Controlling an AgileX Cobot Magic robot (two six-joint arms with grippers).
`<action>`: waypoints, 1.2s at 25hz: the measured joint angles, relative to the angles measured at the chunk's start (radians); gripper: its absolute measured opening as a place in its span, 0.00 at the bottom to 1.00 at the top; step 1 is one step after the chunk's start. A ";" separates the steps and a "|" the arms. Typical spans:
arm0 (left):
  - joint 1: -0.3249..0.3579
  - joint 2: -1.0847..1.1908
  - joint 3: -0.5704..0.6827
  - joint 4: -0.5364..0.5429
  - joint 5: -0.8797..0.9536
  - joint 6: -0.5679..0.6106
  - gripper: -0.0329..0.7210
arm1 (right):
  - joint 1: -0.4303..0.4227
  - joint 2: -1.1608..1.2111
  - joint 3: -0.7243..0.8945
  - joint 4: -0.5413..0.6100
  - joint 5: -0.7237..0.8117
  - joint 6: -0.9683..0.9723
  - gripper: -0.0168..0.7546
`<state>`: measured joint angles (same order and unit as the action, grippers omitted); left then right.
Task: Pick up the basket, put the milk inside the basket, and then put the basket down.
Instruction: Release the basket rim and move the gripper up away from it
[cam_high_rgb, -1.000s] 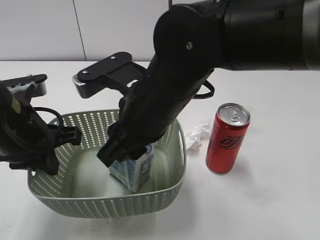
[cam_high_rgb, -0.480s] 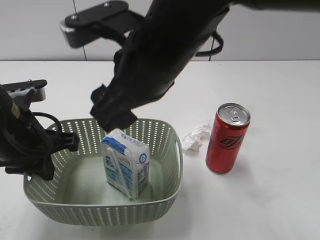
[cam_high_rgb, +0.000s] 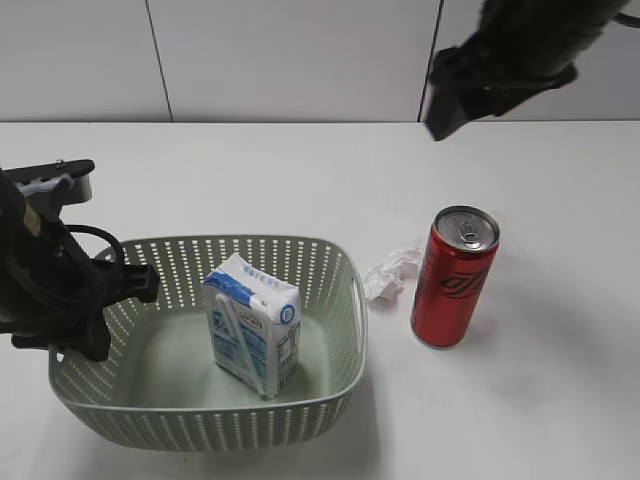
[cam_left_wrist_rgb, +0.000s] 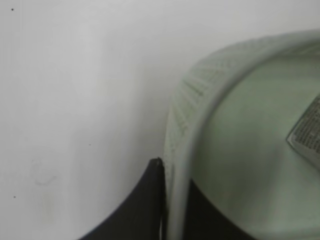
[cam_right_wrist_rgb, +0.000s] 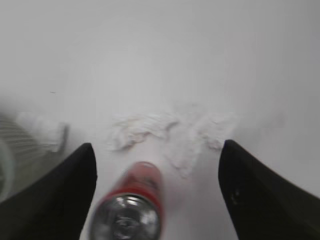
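The pale green basket sits at the front left of the white table. The white and blue milk carton stands inside it. My left gripper is shut on the basket's left rim; the left wrist view shows both fingers clamped on the basket wall. My right gripper is open and empty, high above the table at the upper right. The right wrist view shows its fingers spread wide, looking down on the red can.
A tall red drink can stands right of the basket and also shows in the right wrist view. A crumpled white tissue lies between basket and can; it also shows in the right wrist view.
My right gripper let go of the milk in the basket, then rose and swung away to the upper right. The left gripper still holds the rim.
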<state>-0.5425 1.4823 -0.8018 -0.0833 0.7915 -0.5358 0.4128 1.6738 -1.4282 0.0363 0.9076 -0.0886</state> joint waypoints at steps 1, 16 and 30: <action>0.000 0.000 0.000 -0.001 0.000 0.000 0.04 | -0.044 0.000 0.006 -0.004 0.007 0.000 0.79; 0.000 0.000 0.000 0.008 -0.017 0.000 0.04 | -0.371 -0.184 0.492 -0.042 -0.015 -0.018 0.79; 0.000 0.001 -0.017 0.011 -0.050 0.001 0.04 | -0.371 -0.894 0.983 -0.020 -0.108 -0.017 0.79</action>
<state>-0.5425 1.4831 -0.8184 -0.0726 0.7411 -0.5346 0.0416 0.7797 -0.4449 0.0165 0.7991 -0.1060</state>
